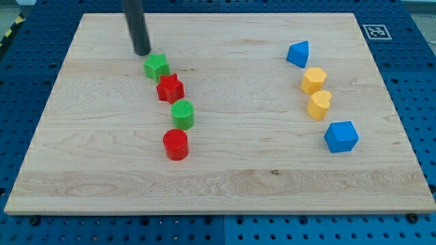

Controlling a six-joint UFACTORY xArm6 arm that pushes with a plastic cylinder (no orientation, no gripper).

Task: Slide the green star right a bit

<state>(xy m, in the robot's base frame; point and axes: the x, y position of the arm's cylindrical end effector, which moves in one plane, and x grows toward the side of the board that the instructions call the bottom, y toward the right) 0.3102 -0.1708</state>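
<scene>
The green star lies on the wooden board at the view's upper left. My tip is just up and left of it, very close, perhaps touching its edge. A red star touches the green star's lower right side. Below that sit a green cylinder and a red cylinder, forming a column.
At the view's right are a blue triangular block, a yellow hexagonal block, a yellow heart and a blue cube-like block. The wooden board rests on a blue perforated table. A fiducial marker sits at the top right.
</scene>
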